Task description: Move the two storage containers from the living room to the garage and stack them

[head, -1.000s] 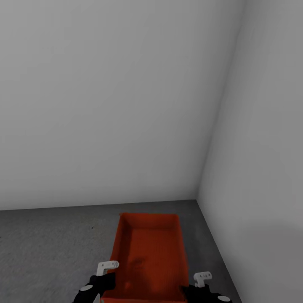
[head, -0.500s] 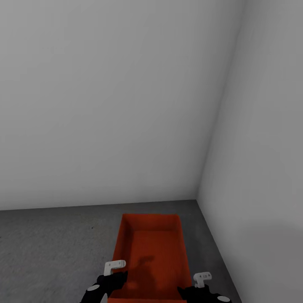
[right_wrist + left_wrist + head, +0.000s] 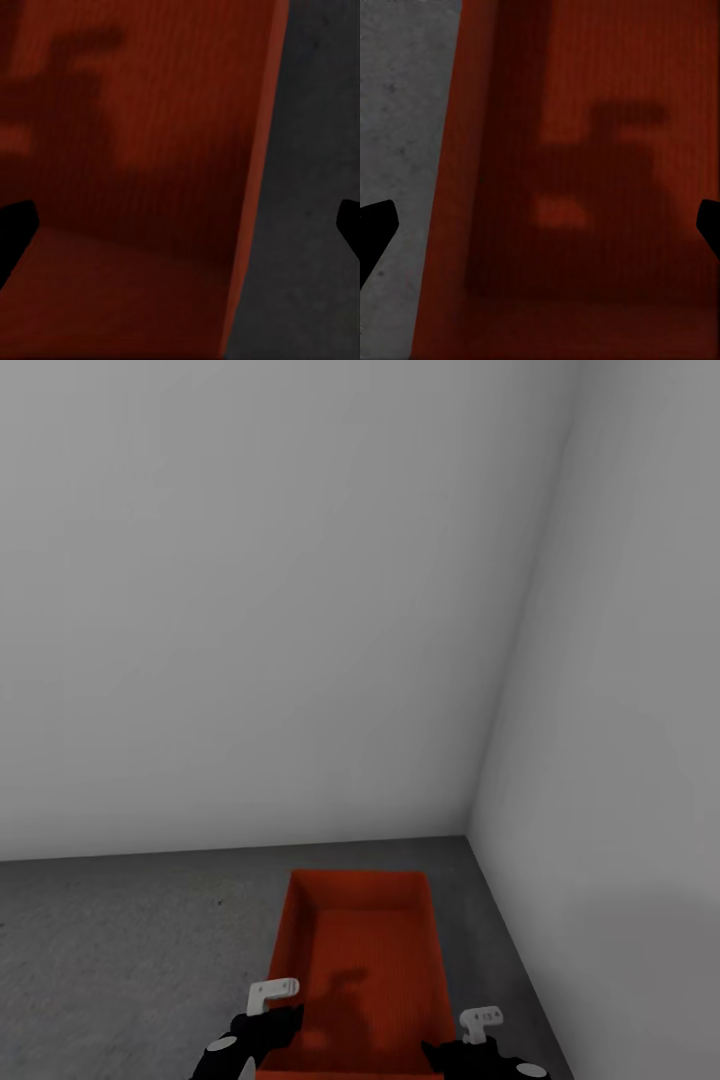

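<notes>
One orange-red storage container sits open-topped on the dark grey concrete floor in the garage corner; the other container is out of view. My left gripper hovers over the container's near left wall, open. Its black fingertips stand far apart, with the wall and red interior between them. My right gripper is at the near right wall, also open. One of its fingertips is over the floor and the other over the red interior. Neither gripper holds anything.
Pale grey walls meet in a corner just behind the container: the back wall and the right wall, which runs close along the container's right side. Bare concrete stretches away to the left of the container.
Over the last second my left gripper moved right, from outside the container's left wall to above it. The container shifted slightly right. Nothing has moved in the last half second.
</notes>
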{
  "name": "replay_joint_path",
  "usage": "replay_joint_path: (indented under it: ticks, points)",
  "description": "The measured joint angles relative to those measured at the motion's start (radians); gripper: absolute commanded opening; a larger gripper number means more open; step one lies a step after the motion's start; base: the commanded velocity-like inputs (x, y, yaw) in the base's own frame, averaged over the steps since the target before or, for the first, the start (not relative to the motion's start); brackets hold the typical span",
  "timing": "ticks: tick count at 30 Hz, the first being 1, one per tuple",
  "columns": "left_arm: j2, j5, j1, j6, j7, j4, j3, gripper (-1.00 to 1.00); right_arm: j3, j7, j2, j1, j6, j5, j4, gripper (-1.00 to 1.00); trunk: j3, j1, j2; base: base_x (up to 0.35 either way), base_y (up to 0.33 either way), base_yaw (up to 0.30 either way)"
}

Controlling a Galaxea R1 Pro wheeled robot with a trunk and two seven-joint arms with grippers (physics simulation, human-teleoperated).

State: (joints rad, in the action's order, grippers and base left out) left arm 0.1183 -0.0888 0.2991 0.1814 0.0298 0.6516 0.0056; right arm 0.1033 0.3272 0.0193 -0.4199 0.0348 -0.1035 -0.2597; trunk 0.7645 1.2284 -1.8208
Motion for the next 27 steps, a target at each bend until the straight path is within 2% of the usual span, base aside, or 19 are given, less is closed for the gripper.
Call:
replay_joint_path:
  ticks: [27]
  points:
    - [0.001,0.0,0.001,0.004,0.005,0.002,0.0,1.0,0.0,0.0,0.0,0.0,0.0,-0.001,0.0,1.0,-0.085,-0.104,0.189,0.0,0.0,0.0]
